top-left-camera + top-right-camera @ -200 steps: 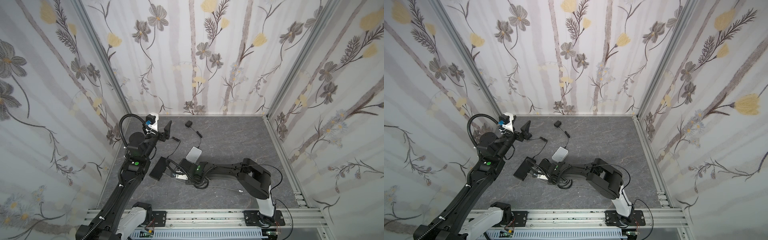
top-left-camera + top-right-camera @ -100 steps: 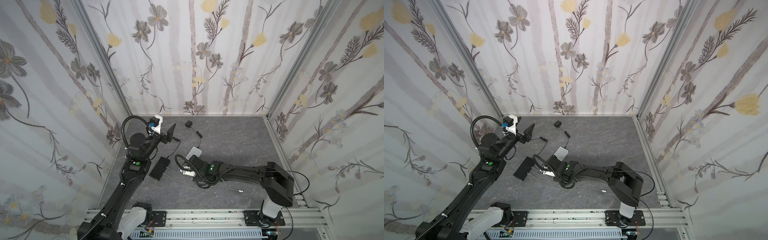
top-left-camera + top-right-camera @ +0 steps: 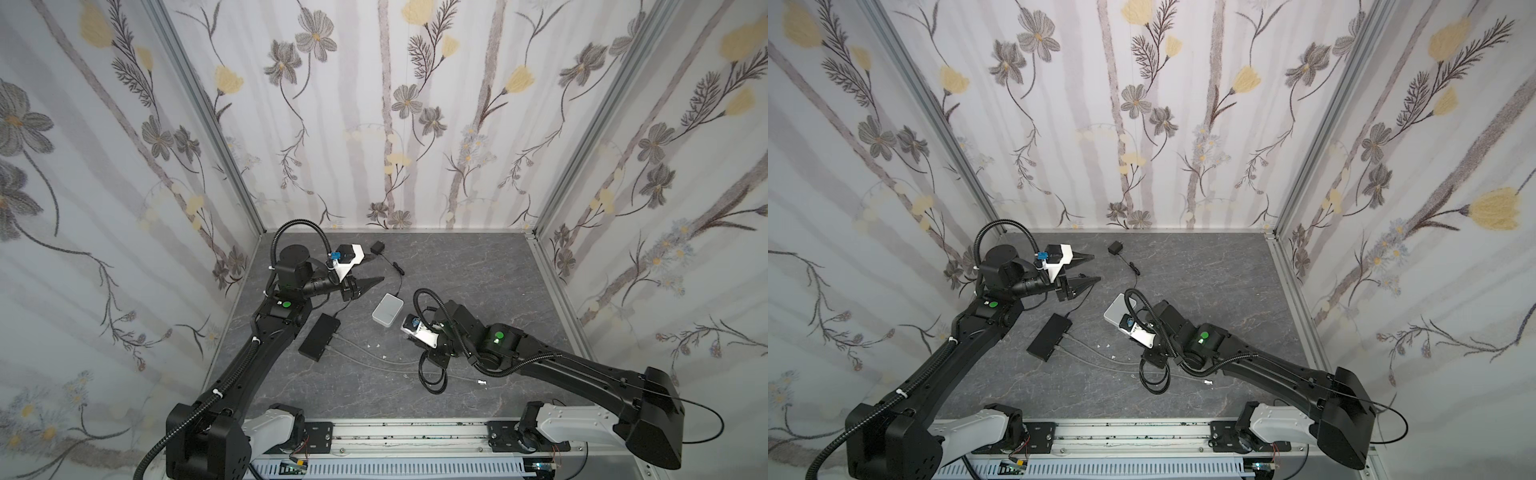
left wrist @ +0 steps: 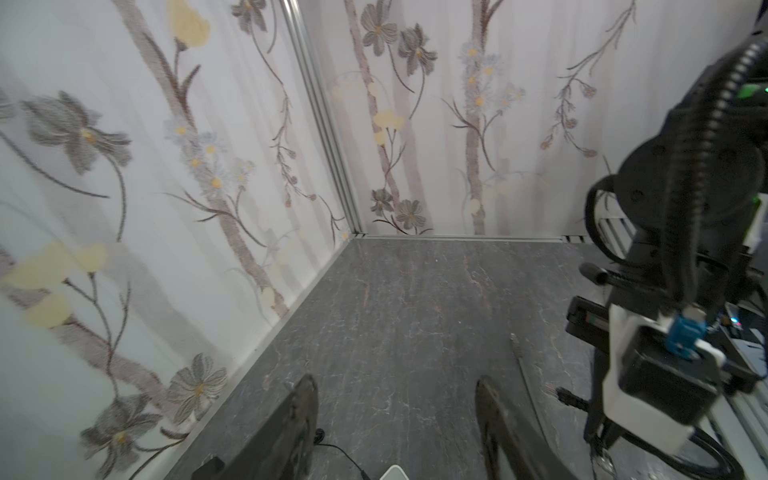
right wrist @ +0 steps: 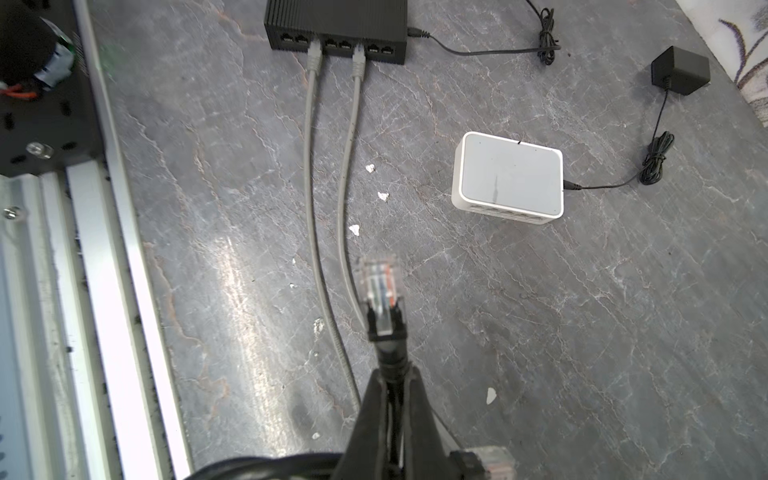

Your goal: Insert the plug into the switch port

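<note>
In the right wrist view my right gripper (image 5: 392,376) is shut on the black boot of a clear plug (image 5: 379,282), which sticks out ahead of the fingertips, above the floor. The plug points toward a black switch (image 5: 336,25) with a row of ports; two grey cables (image 5: 309,124) sit in that row. A white switch (image 5: 511,178) lies off to one side. In both top views the black switch (image 3: 319,341) (image 3: 1049,343) lies left of the white switch (image 3: 387,309) (image 3: 1115,313). My left gripper (image 3: 376,268) (image 4: 395,390) hangs open and empty behind them.
A black power adapter (image 3: 377,248) lies near the back wall with its thin lead running to the white switch. The held black cable hangs in a coil, and its other plug (image 5: 494,459) lies beside my right gripper. Small white chips (image 5: 370,168) dot the floor.
My right gripper has drawn back to the right, away from the black switch, carrying the plug. The left gripper has swung right and its jaws have narrowed somewhat.
</note>
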